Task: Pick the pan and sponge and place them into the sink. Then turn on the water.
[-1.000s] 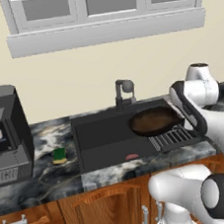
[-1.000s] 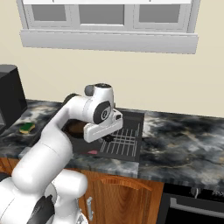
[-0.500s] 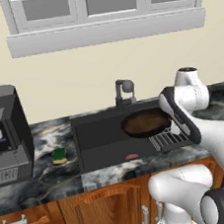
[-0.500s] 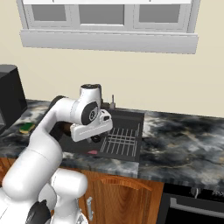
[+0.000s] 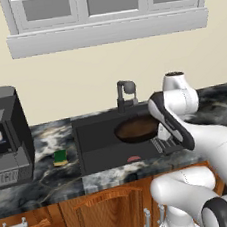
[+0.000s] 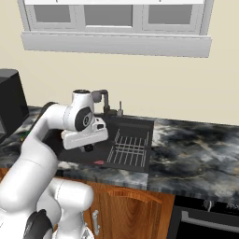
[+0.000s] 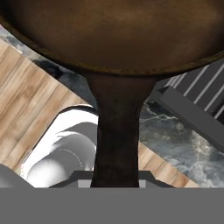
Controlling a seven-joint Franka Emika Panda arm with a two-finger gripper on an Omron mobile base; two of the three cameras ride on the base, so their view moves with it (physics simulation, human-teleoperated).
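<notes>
Left base view: pan [image 5: 136, 129] over the sink [image 5: 98, 155], sponge [image 5: 60, 157] on the worktop [image 5: 48, 181]. Hand view: claw [image 7: 114, 177] nearly closed, clamped on the pan handle.

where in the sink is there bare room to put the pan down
The left half of the sink floor is bare, between the left wall and red drain. The right side is crowded: wire rack, with the held pan above.
</notes>
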